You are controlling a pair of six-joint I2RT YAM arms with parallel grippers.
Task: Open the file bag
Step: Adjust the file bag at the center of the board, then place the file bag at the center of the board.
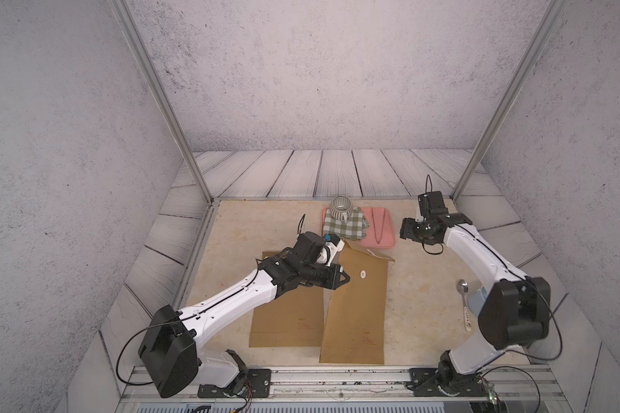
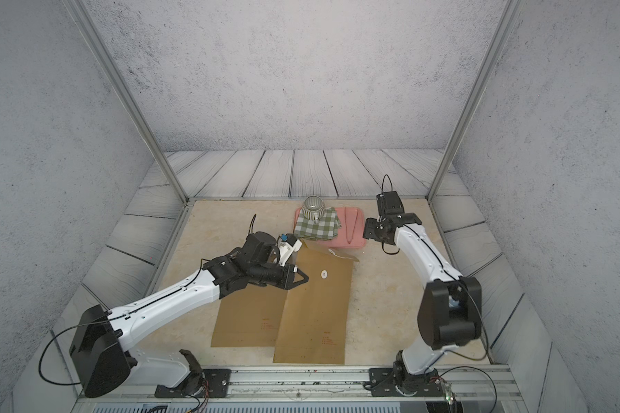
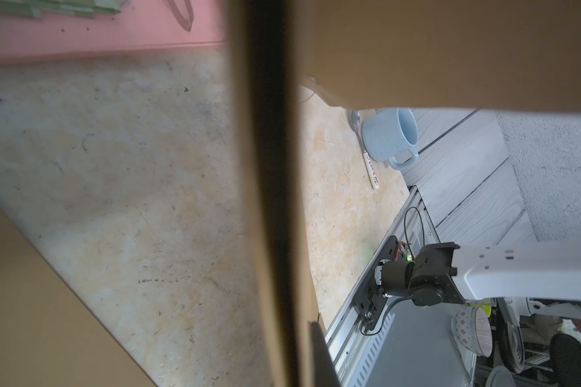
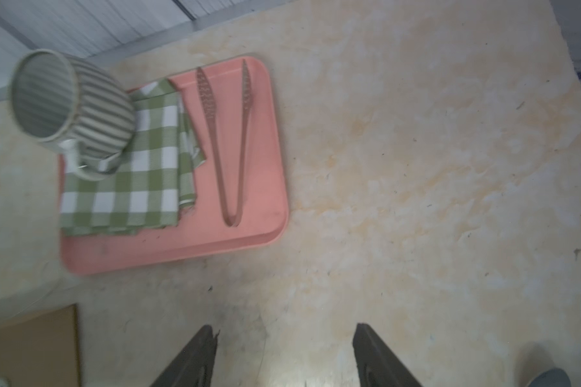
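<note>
Meanwhile, on the bench: pink tray (image 1: pixel 389 229) w/ checked cloth (image 1: pixel 344 226), striped mug (image 1: pixel 340 206) and tongs (image 1: pixel 377 227) sits just beyond the file bag (image 1: pixel 358 314), one corner by the bag's flap (image 1: pixel 376 254). A 2nd bag (image 1: pixel 287 318) lies just beside it. Spoon (image 1: pixel 464 300) and blue mug (image 3: pixel 388 135) rest nr the R arm. L gripper (image 1: pixel 347 277), jaws shut, pinches the file bag's edge, paper blocking its wrist cam. R gripper (image 4: pixel 282 326) hovers over bare table beside the tray, jaws apart, holding nothing.
</note>
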